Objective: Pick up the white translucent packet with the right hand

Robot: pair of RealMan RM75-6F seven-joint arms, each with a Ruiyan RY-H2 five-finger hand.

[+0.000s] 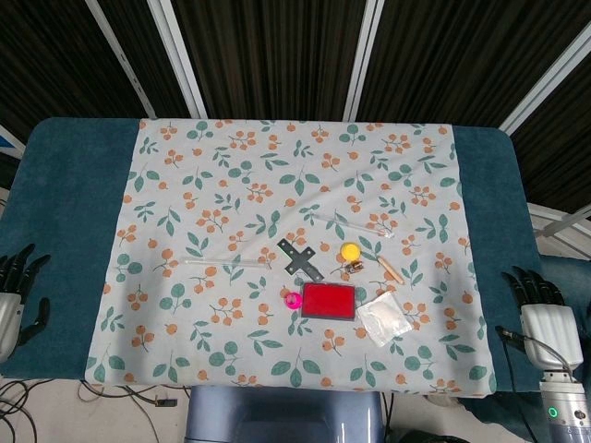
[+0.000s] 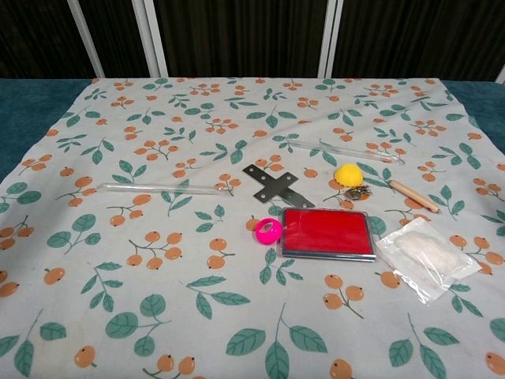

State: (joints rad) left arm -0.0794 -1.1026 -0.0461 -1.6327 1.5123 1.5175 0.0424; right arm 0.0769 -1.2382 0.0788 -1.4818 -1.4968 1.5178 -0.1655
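Note:
The white translucent packet [image 1: 384, 318] [image 2: 426, 258] lies flat on the floral cloth, just right of a red rectangular case [image 1: 329, 301] [image 2: 327, 233]. My right hand [image 1: 540, 309] rests off the table's right edge, well to the right of the packet, fingers spread and empty. At the left edge sits my left hand [image 1: 18, 291], its dark fingers apart and holding nothing. Neither hand shows in the chest view.
Around the case lie a pink ring [image 1: 293, 300] [image 2: 268, 230], a black metal cross bracket [image 1: 301, 258] [image 2: 276, 185], a yellow ball [image 1: 350, 251] [image 2: 347, 174], a small metal piece [image 2: 357, 192], a wooden stick [image 1: 391, 269] [image 2: 414, 197] and two clear tubes [image 2: 162, 189] [image 2: 331, 148].

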